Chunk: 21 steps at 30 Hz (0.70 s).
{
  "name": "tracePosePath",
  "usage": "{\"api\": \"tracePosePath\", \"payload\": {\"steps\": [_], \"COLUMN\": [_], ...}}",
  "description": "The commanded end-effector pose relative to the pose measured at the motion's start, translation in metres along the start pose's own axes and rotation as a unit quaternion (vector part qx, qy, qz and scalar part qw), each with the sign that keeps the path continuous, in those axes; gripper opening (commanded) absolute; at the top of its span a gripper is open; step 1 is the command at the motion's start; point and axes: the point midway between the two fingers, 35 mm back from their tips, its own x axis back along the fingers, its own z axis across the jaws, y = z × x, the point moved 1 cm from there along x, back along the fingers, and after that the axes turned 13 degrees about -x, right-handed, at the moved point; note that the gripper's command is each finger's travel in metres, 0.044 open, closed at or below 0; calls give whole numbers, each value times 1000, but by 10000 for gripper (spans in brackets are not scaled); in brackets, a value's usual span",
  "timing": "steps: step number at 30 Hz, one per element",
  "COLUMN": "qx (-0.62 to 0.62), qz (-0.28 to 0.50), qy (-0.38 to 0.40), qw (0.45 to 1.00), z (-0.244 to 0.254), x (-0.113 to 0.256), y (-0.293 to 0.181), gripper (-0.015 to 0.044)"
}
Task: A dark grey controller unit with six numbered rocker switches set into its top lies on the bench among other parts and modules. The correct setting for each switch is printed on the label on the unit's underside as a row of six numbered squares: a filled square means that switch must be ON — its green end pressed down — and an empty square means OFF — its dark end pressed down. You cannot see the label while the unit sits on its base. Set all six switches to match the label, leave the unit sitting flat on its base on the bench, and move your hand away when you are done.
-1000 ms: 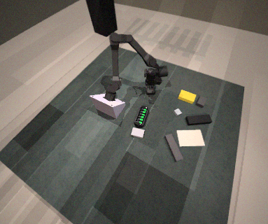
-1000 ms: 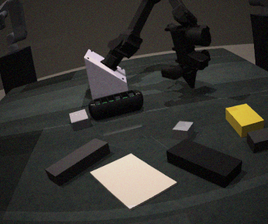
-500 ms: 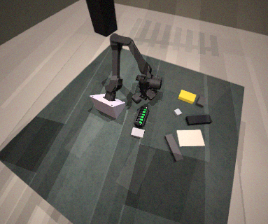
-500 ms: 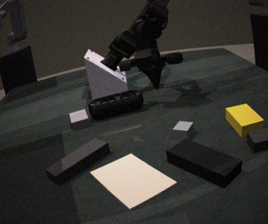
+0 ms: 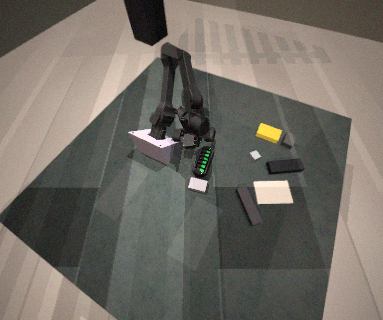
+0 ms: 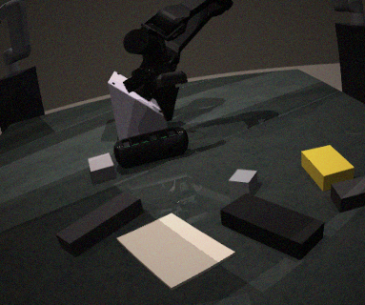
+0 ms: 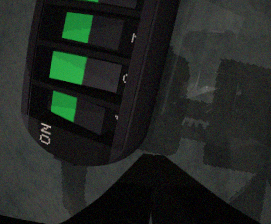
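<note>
The dark grey controller unit [image 5: 209,155] [image 6: 152,152] [image 7: 81,150] sits upright on the bench, its switches facing up and its underside label hidden. The wrist view shows three rockers whole and part of a fourth, green ends on the left, the side marked ON. The middle rocker [image 7: 68,68] of those three shows a wider green face than its neighbours [image 7: 77,27] [image 7: 64,106]; which ends are pressed down is hard to tell. My gripper [image 6: 170,117] [image 7: 151,165] is shut and empty, its tips above the bench just beyond the unit's end in the wrist view.
A pale wedge-shaped block [image 5: 154,149] [image 6: 133,114] stands close beside the unit, and a small white block [image 5: 198,184] [image 6: 101,167] lies near one end. A yellow block [image 5: 269,133] [image 6: 327,164], a cream plate [image 5: 273,192] [image 6: 170,253] and several dark blocks lie farther off.
</note>
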Motion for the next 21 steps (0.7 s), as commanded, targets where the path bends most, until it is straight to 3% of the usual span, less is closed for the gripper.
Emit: {"api": "tracePosePath", "payload": {"steps": [1,15,21], "qx": [-62,-56,-60], "qz": [3,1,-10], "qy": [11,9,-34], "qw": [998,998,998], "z": [-6,-5,21], "x": [2,2,8], "y": [6,7,14], "gripper": [0,0,0]}}
